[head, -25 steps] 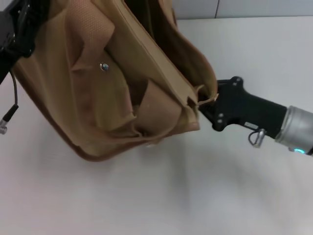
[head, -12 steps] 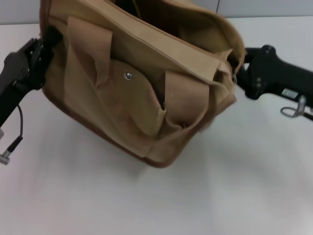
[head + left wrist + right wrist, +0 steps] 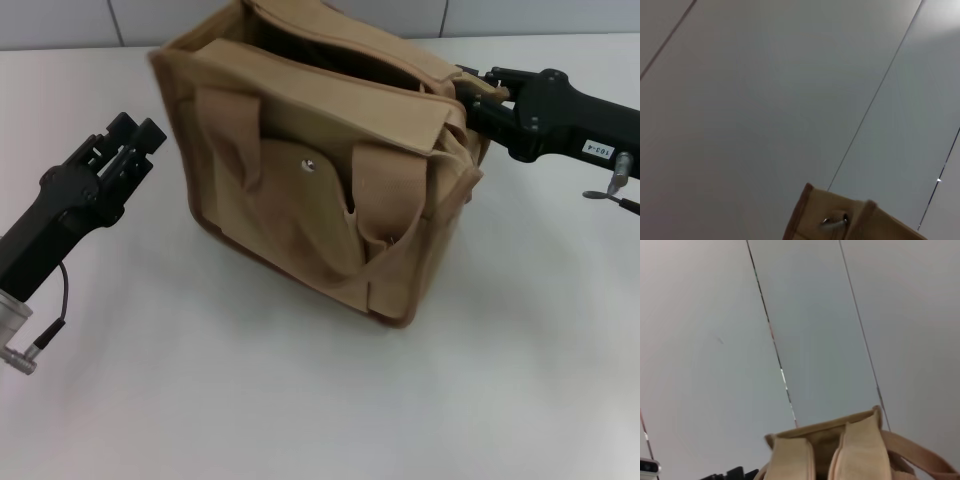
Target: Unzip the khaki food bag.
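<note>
**Khaki bag on the white table, one claw at its end, one claw apart**

White and matte, the table [image 3: 300, 420] fills most of the head view, and a pale panelled wall [image 3: 60, 22] with thin dark seams runs along the upper edge of the frame.

The khaki food bag [image 3: 320, 200] stands in the centre and upper middle of the frame. It is a boxy shape of tan canvas with a fine woven texture, and darker brown piping [image 3: 215, 238] follows its lower edges. One flat webbing handle hangs down in a loop over the front face. A rounded pocket flap carries a small silver snap [image 3: 307, 167]. The top of the bag gapes, and the dark inside shows between the soft, wrinkled edges.

The right gripper [image 3: 462, 90], black and angular, is in the upper right of the frame, pressed against the top corner of the bag's end. Its fingers are clenched on the fabric edge there; the exact part it grasps is too small to tell.

The left gripper [image 3: 140, 135] is in the left middle of the frame, near the bag's left side but not touching it. Its black fingers are released, with nothing between them.
</note>
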Tool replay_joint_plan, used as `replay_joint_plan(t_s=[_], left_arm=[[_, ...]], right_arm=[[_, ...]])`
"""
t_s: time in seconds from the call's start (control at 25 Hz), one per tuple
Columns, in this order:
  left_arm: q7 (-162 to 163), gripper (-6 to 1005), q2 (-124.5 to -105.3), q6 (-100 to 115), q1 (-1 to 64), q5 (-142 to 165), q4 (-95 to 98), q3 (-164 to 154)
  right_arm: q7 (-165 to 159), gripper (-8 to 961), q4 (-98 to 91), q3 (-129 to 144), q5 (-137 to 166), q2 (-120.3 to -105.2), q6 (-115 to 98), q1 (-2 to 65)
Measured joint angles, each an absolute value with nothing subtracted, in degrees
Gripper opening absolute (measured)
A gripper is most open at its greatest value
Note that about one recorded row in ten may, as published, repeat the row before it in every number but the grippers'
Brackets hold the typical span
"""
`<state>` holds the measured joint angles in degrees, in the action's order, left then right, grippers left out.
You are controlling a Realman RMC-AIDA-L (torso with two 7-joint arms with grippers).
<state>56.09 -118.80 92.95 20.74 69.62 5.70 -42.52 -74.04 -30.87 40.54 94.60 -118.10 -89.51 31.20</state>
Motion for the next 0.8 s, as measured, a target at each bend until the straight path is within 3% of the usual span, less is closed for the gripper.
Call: replay_joint_plan(t_s=[0.16,0.36,0.6,0.68,0.8], left_arm=[[59.01,352,-118.39,92.87,20.67,69.65,5.76,-43.28],[60.94,571,-118.05,94.66,19.95,69.77,7.90,-43.48],[63.00,846,-116.90,99.50,19.13,74.50,13.93,-43.93],[63.56,846,-115.82,102.68,19.68,78.67,15.78,-43.96],[63.89,846,-114.39,106.90,20.47,83.35,17.33,-44.03]], right_arm=[[-74.04,163,-30.89,40.57,94.79,-118.16,-88.67,31.20],[-74.46,352,-31.00,38.29,93.79,-117.76,-90.20,29.58],[-73.46,656,-31.02,29.52,91.93,-117.64,-98.62,26.76],[-72.36,801,-30.87,27.33,91.85,-117.62,-102.55,25.95],[-70.97,815,-31.80,27.53,92.27,-117.49,-108.47,24.69]])
